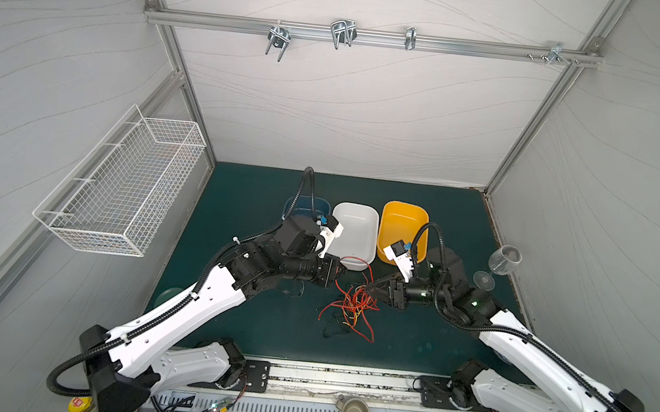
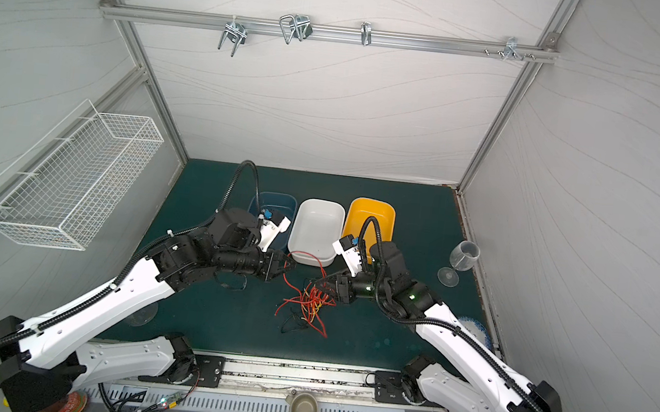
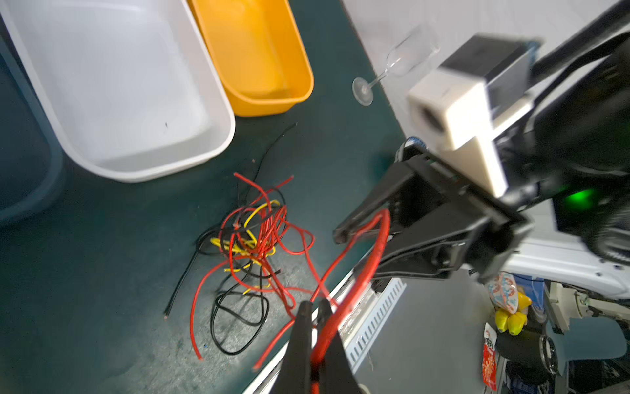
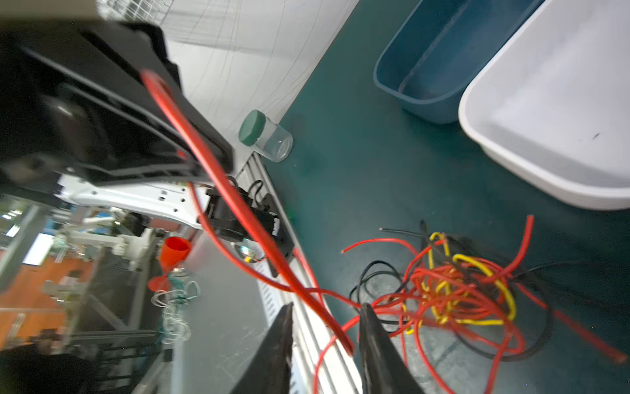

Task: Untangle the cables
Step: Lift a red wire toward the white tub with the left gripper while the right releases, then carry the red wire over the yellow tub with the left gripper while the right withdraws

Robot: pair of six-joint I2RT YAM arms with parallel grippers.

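Red, glossy, string-thin cable between tools: left tool tight on it, right tool slack, jaws apart.

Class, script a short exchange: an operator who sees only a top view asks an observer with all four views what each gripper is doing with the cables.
Operator: From above I can't read the tips. Is the left gripper holding anything?
Observer: Yes. The left wrist view shows it shut on a red cable.
Operator: And the right gripper?
Observer: Open. In the right wrist view that red cable passes loose between its spread fingers.
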